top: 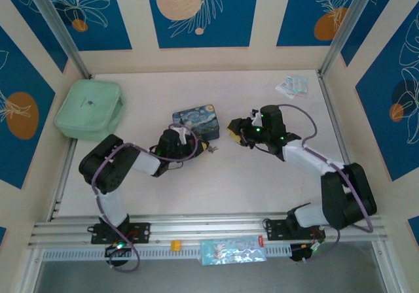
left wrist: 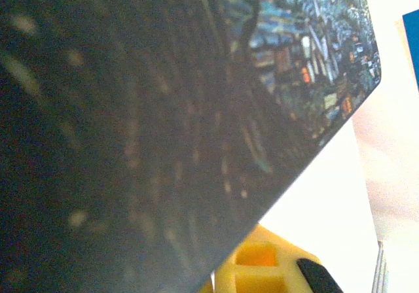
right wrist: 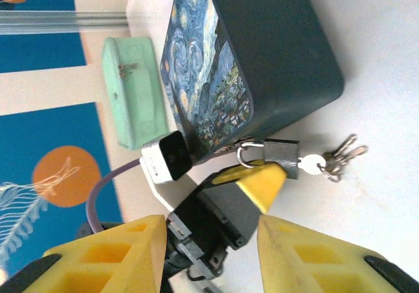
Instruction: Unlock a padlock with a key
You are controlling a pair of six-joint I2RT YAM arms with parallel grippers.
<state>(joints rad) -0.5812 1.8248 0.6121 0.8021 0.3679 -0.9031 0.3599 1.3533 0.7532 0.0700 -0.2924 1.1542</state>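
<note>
Currently: left claw (right wrist: 256, 178) closed, tip touching padlock (right wrist: 281, 153) body; grip on it cannot be confirmed. Right claw (right wrist: 211, 224) open wide, nothing between fingers, clear of padlock. Padlock lies on table (right wrist: 383, 70) just beside corner of starry-night tin (right wrist: 262, 51), shackle toward tin. Key (right wrist: 313, 164) head at padlock base, spare keys (right wrist: 342, 154) trailing on table.

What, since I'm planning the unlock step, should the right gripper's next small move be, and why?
Probably ease the right gripper forward and close on the key: its jaws stand open and empty, the key already sits in the padlock, and the shut left gripper sits right at it.
</note>
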